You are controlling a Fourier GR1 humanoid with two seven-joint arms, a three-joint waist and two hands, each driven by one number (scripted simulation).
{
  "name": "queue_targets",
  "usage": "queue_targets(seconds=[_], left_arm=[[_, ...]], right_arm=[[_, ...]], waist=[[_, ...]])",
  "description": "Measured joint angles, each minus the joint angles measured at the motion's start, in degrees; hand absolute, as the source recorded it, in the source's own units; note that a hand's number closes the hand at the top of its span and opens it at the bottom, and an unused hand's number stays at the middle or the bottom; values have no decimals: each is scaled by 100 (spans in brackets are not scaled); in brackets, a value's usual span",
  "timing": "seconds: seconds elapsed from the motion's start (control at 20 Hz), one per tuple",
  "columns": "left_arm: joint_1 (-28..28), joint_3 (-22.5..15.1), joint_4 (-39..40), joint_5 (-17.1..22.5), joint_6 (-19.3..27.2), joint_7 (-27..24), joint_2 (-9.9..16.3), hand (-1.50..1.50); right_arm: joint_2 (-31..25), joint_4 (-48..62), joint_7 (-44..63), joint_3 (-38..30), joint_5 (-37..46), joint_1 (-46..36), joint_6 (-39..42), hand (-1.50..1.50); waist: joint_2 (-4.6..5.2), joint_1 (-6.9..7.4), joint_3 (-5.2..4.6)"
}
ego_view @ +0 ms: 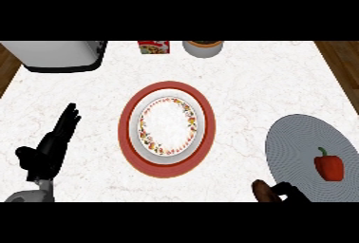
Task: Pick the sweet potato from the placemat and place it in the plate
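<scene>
Brown skin: the sweet potato (pixel 263 190) shows as a dark brown lump at the view's lower edge, just off the near-left rim of the grey placemat (pixel 294 137), partly hidden.
Right hand: the right hand (pixel 288 191) sits low at the bottom edge; its fingers curl round the sweet potato, which pokes out on their left side. Most of the hand is cut off by the edge, so you cannot see how far the fingers wrap.
Step in hand: by the look of it, you are in the carry, with the pick done and the place not yet made.
Plate: the plate (pixel 168 124), white with a flowered rim, sits on a red charger (pixel 127 137), up and to the left of the curled fingers, well apart from them.
Next move: you likely need to lift, travel left and forward until the fingers hang over the plate's centre, then lower and let go.
Watch: the red pepper (pixel 328 166) lies on the placemat to the right of the fingers, away from the path.
Left hand: the left hand (pixel 49 147) rests at the left of the view, fingers straight and pointing up, holding nothing.
Far edge: a toaster (pixel 60 54), a box (pixel 154 48) and a bowl (pixel 203 47), all far beyond the fingers.
</scene>
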Motion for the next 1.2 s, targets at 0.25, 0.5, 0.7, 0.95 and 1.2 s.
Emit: queue_targets(seconds=[0.25,0.5,0.7,0.95,1.2], left_arm=[[-49,-7,-38,-31,-23,62,-32,0],[-24,-22,-87,-76,-10,76,-82,0],[-82,-41,6,-136,2,33,-139,0],[-127,-16,-41,-147,-70,88,-124,0],[-166,1,70,-202,-112,-40,-173,0]], right_arm=[[-62,-1328,128,855,661,1078,-187,150],[-138,-2376,210,1602,1513,1648,-403,150],[79,-2984,381,2212,2373,1571,-233,150],[326,-3126,980,3070,3007,885,413,150],[196,-2927,1979,3310,3143,-523,1204,150]], waist=[[38,68,32],[47,100,40],[58,123,40],[72,177,41],[93,230,42]])
